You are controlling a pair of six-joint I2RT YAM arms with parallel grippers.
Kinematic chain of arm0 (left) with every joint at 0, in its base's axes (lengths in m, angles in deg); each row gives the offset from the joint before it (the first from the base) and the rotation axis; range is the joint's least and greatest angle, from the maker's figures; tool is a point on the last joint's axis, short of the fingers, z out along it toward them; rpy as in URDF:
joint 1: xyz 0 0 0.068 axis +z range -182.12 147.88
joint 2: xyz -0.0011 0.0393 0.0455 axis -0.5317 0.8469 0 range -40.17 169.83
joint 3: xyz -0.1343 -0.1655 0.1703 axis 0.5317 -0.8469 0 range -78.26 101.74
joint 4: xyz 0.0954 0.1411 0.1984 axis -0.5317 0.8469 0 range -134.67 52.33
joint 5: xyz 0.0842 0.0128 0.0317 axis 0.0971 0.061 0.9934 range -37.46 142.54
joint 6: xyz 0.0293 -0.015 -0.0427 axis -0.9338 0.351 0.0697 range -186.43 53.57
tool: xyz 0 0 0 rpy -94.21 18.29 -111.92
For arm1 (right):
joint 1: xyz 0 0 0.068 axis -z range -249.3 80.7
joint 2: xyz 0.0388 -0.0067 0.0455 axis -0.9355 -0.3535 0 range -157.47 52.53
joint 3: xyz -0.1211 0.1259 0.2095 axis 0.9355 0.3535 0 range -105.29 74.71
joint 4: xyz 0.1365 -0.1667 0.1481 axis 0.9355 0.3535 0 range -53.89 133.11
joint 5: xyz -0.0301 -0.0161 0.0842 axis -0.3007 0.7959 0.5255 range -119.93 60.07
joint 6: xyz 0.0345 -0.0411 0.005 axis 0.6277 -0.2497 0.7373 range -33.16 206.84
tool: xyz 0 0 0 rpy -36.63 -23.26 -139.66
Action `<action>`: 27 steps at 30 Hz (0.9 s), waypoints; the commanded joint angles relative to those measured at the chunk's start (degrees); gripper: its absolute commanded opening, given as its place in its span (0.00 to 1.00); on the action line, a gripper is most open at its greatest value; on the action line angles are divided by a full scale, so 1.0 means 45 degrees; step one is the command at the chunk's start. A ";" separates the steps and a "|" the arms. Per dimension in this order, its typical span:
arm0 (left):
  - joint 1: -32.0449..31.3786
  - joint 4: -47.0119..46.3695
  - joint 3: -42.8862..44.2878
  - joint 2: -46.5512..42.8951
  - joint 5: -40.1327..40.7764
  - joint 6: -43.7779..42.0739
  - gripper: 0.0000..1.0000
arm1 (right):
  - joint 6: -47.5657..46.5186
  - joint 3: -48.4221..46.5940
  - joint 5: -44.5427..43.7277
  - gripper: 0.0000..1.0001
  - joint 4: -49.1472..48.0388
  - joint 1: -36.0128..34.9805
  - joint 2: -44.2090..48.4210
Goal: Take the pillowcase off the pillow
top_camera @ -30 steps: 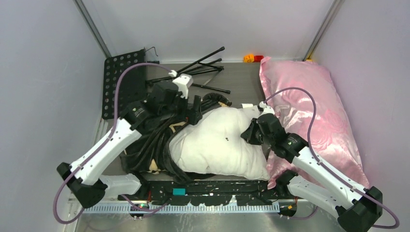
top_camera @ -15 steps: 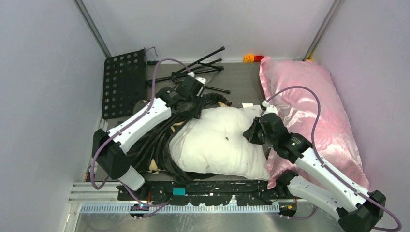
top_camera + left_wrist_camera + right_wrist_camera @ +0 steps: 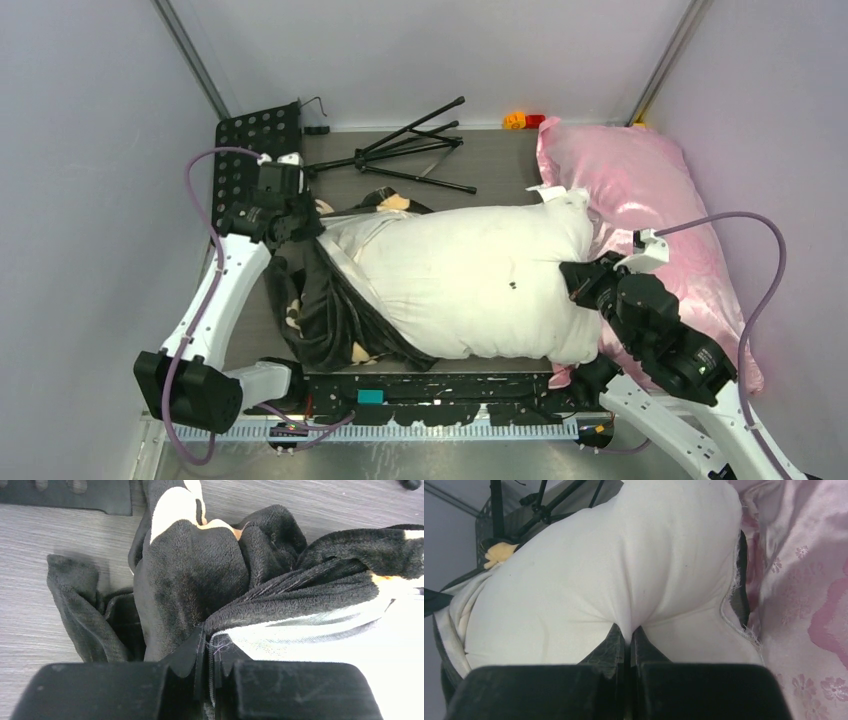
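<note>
At the left of the overhead view, the left gripper (image 3: 296, 222) has its fingers pinched nearly together on the bunched hem of the black plush pillowcase (image 3: 320, 305). The cover is gathered around only the left end of the white pillow (image 3: 470, 280), which lies across the middle of the table (image 3: 495, 165). At centre right, the right gripper (image 3: 574, 276) clamps a small fold of the pillow's bare edge, its jaws all but closed. The left wrist view shows pale cloth caught beside the black plush. If that is the pillow's own shell, a pull would likely drag pillow and cover together. Either thin pinch could also slip under tension, letting the pillow follow the cover. A perforated black plate (image 3: 250, 150) and a folded stand (image 3: 405, 152) lie just behind the left gripper at upper left and may snag fabric drawn that way. A pink satin pillow (image 3: 665, 200) presses against the white one on the right, crowding that arm. Small toy blocks (image 3: 522, 120) sit well apart at top centre.
</note>
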 commanded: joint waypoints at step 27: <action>-0.4098 0.4062 0.1626 0.1066 0.1929 -0.0287 1.00 | -0.2714 -0.5410 0.3489 0.89 0.2197 -0.1149 -1.0749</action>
